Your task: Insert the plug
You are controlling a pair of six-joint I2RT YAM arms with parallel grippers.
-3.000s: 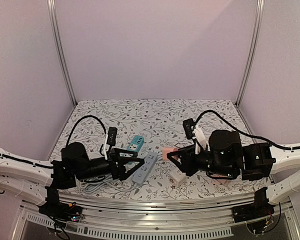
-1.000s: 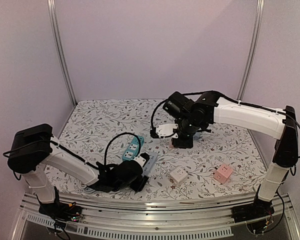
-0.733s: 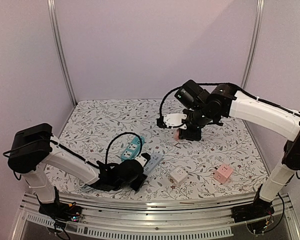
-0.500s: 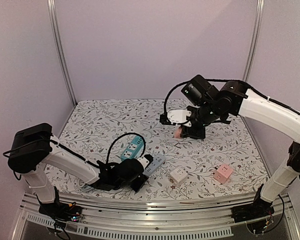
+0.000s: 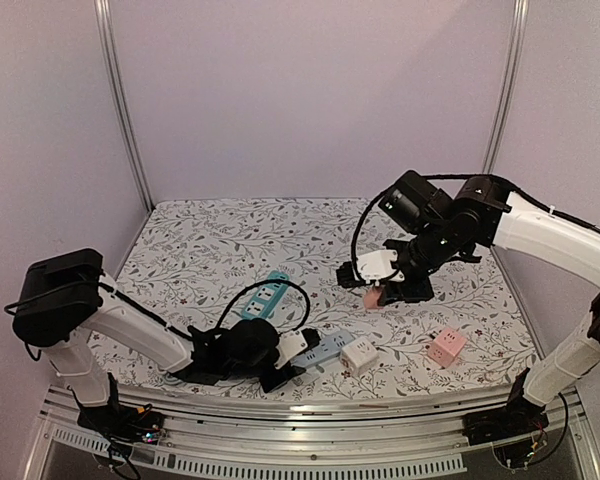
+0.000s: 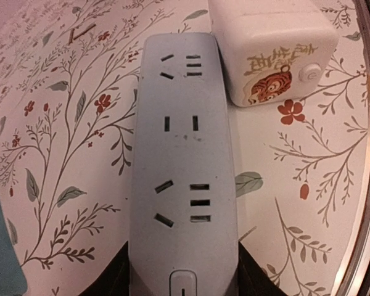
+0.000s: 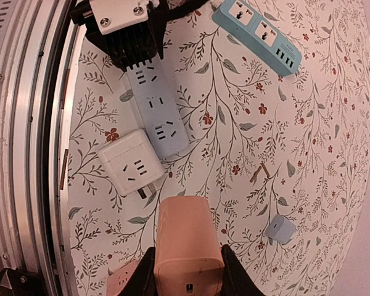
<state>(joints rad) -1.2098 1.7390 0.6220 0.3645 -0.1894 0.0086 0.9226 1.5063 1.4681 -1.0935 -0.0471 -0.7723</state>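
Top external view: left gripper [image 5: 298, 350] clamps the grey power strip [image 5: 330, 348] by its near end, likely steadying it for insertion. At 1 o'clock, right gripper [image 5: 385, 293] grips the pink plug [image 5: 372, 298] aloft. A white cube socket [image 5: 360, 355] touches the strip's far end.

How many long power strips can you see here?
2. The pale blue-grey strip is gripped by the left hand, beside a white cube socket; the teal strip lies farther back. None seem hidden.
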